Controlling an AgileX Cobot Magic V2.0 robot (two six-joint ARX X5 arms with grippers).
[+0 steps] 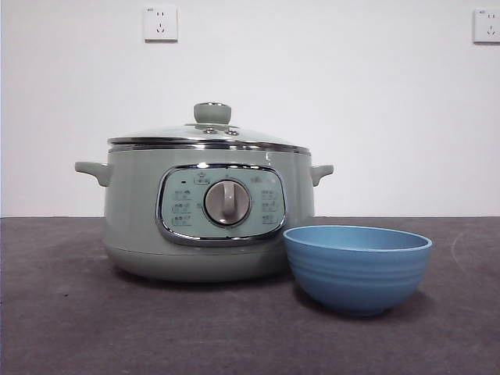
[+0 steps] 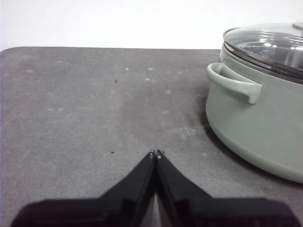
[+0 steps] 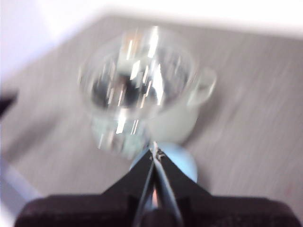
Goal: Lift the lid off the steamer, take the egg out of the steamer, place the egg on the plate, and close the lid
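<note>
The pale green steamer point(image 1: 207, 215) stands on the dark table with its glass lid point(image 1: 209, 134) on, knob point(image 1: 212, 113) upright. The blue plate, a ridged bowl point(image 1: 357, 267), sits in front of it to the right and looks empty. The egg is hidden. My left gripper point(image 2: 155, 153) is shut and empty, low over bare table beside the steamer point(image 2: 258, 111). My right gripper point(image 3: 154, 152) is shut and empty, high above the steamer point(image 3: 142, 90) and the bowl point(image 3: 182, 158); that view is blurred. Neither gripper shows in the front view.
A white wall with two sockets point(image 1: 160, 23) point(image 1: 486, 26) stands behind the table. Bare dark tabletop point(image 2: 85, 104) stretches beside the steamer on the left gripper's side.
</note>
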